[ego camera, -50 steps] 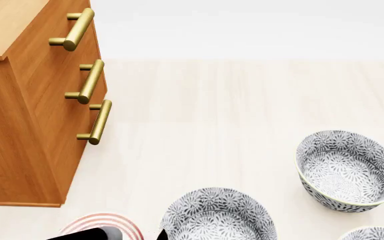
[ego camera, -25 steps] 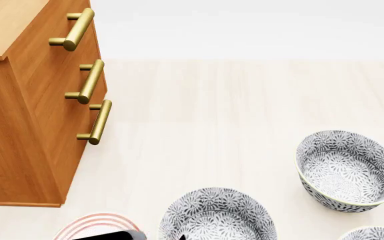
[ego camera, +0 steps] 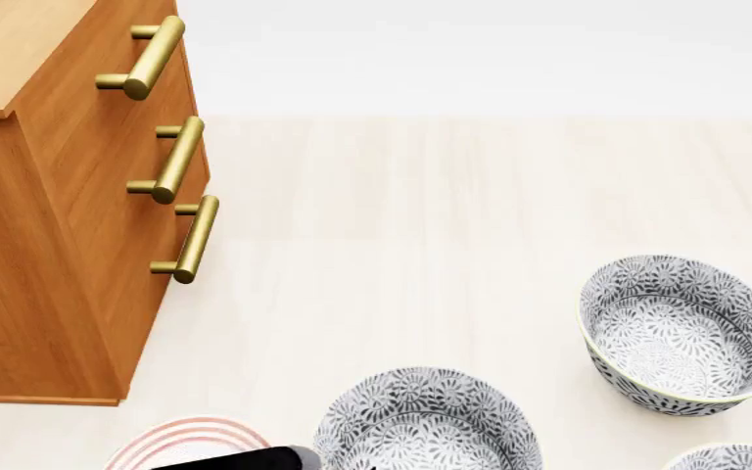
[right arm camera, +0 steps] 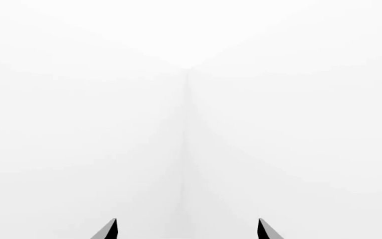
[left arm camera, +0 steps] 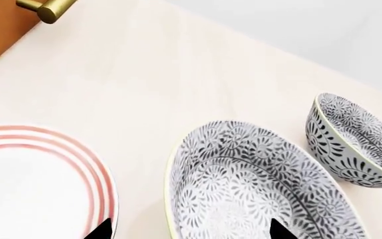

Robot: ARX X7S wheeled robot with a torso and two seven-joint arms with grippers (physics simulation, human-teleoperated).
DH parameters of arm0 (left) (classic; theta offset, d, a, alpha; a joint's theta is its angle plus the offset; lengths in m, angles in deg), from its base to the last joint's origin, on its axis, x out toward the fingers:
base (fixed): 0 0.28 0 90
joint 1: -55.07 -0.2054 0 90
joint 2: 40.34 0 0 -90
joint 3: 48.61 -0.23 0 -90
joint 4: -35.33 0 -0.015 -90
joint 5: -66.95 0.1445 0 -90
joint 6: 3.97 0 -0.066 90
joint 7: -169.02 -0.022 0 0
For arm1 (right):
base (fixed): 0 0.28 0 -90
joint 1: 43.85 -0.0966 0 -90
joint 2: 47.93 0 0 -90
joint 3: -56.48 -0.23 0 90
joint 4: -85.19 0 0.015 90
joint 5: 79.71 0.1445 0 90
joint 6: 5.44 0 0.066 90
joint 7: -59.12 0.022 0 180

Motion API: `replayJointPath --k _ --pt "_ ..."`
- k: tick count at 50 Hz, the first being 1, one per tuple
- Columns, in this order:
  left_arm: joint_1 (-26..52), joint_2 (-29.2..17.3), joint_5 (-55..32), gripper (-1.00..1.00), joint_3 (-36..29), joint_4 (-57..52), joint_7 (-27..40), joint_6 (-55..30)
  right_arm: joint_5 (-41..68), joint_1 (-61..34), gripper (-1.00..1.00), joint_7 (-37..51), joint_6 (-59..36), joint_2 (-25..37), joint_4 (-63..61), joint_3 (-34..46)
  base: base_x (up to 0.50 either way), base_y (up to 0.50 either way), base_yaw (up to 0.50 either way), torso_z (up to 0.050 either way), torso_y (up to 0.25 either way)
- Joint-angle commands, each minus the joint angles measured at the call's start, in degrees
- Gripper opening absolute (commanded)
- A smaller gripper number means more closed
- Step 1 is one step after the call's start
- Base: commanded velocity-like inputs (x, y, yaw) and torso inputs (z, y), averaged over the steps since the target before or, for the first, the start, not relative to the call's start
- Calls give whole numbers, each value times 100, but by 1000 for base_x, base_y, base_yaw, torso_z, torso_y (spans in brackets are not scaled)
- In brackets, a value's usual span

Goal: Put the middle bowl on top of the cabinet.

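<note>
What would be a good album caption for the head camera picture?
Three patterned bowls, the bottom-right bowl nearest, wait on a pale floor beside the wooden cabinet.

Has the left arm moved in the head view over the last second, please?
Yes. The left arm has slid rightward across the plate toward the middle bowl, while the cabinet stays put.

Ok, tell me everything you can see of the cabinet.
The cabinet is tall, orange-brown wood with a lighter wood top, standing upright on the pale floor at the head view's left, partly cut off by the frame. Its front carries three brass bar handles in a row; one handle's end also shows in the left wrist view. Nothing is visible on the part of the top in view, and no gripper touches it.
</note>
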Motion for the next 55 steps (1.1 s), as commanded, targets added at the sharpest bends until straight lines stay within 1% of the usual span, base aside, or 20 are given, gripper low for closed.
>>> replayJointPath --k 1,29,41,55 --pt "116 15 13 100 -189 423 -49 221 -11 24 100 19 16 21 -12 11 0 0 0 0 0" --pt "325 -9 -122 100 -607 830 -49 557 -65 52 100 109 31 79 -44 85 0 0 0 0 0" --pt "524 50 -164 100 -697 1436 -216 828 -79 95 100 120 54 76 -78 78 0 0 0 0 0" --pt "607 22 -275 100 -887 1673 -275 1053 -130 138 100 138 83 87 -97 131 0 0 0 0 0"
